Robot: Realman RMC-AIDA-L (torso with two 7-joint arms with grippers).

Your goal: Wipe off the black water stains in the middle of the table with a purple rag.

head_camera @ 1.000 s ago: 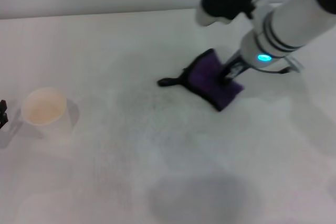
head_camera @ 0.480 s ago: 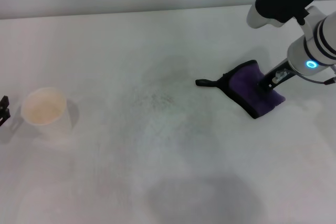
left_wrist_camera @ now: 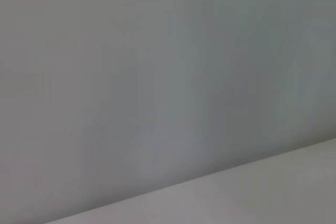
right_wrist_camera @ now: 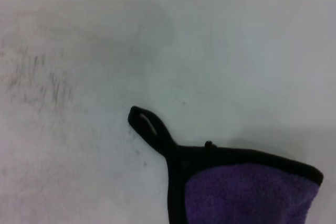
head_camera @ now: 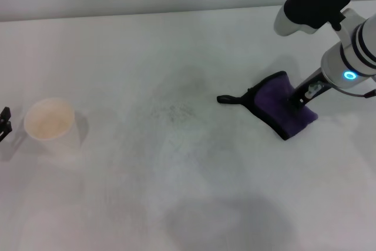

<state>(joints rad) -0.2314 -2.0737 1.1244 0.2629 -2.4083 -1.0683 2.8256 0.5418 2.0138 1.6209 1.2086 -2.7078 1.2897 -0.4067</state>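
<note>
Jaws of right gripper press down on the purple rag; whether clenched, cannot tell. Table spreads beneath. Paper cup stands far to the jaws' left. Faint smudge lies left of the rag's loop strap.

We see rag: purple, black-trimmed, flat on table, loop pointing left | stain: only faint grey streaks mid-table.
</note>
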